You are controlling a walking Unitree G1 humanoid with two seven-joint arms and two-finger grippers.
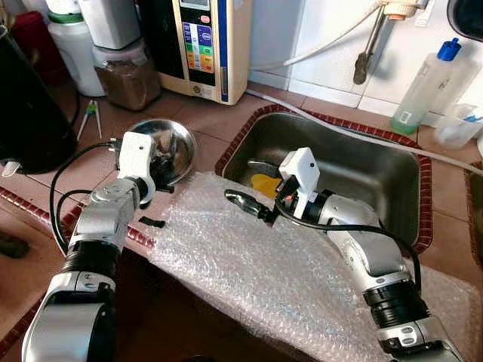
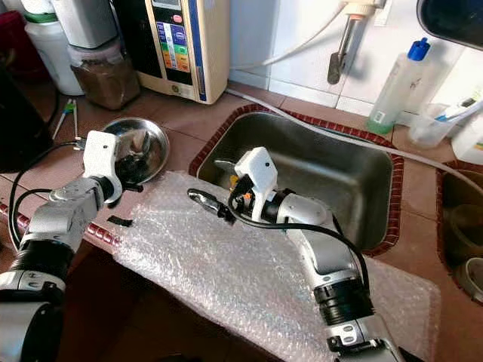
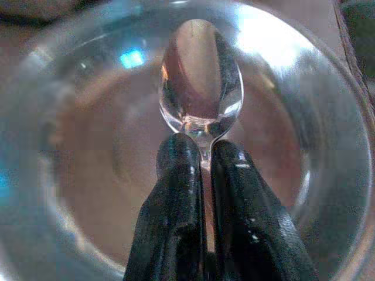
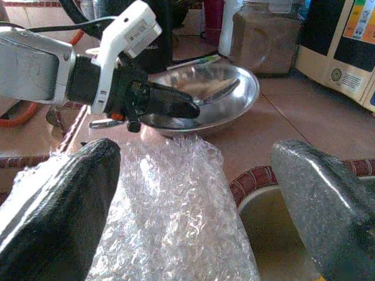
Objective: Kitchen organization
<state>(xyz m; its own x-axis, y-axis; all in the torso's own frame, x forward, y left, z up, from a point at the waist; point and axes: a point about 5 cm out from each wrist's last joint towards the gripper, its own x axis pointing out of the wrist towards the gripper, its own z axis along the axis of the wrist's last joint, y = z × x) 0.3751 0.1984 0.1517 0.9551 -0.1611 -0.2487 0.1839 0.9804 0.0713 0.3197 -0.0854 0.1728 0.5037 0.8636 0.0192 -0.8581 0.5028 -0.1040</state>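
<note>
Spoon (image 3: 201, 76) pinched in left claw (image 3: 202, 161) over steel bowl (image 1: 181, 147), right claw (image 4: 199, 193) wide.

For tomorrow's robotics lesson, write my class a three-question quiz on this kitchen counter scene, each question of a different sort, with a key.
1. True or false: the left gripper holds a spoon over the steel bowl.
2. The right gripper hovers over: A) the sink B) the bubble wrap C) the bowl.
3. Fill in: the right gripper's fingers are ____.

Key: 1 true; 2 B; 3 open.
</note>
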